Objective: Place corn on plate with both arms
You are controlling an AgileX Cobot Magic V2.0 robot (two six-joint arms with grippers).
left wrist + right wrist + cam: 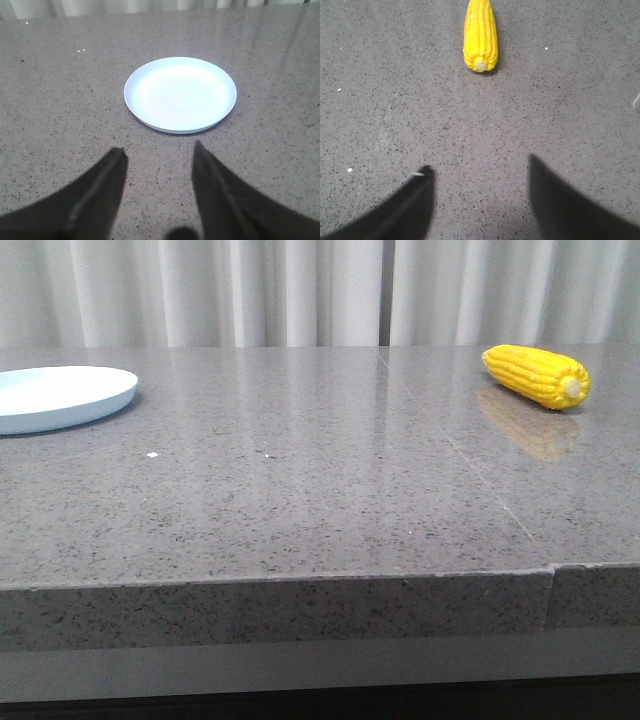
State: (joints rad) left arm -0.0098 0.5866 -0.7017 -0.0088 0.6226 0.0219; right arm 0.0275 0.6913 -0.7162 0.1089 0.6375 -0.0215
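The yellow corn (537, 376) lies on the grey stone table at the far right, pale stub facing the front. In the right wrist view the corn (480, 35) lies well ahead of my right gripper (480, 167), which is open with only bare table between its dark fingers. The pale blue plate (60, 396) sits empty at the far left. In the left wrist view the plate (180, 93) lies just beyond my left gripper (160, 148), also open and holding nothing. Neither arm shows in the front view.
A seam (480, 480) runs across the table (300, 490) from the back toward the front right. The table's front edge (280, 580) is near the camera. White curtains (300, 290) hang behind the table.
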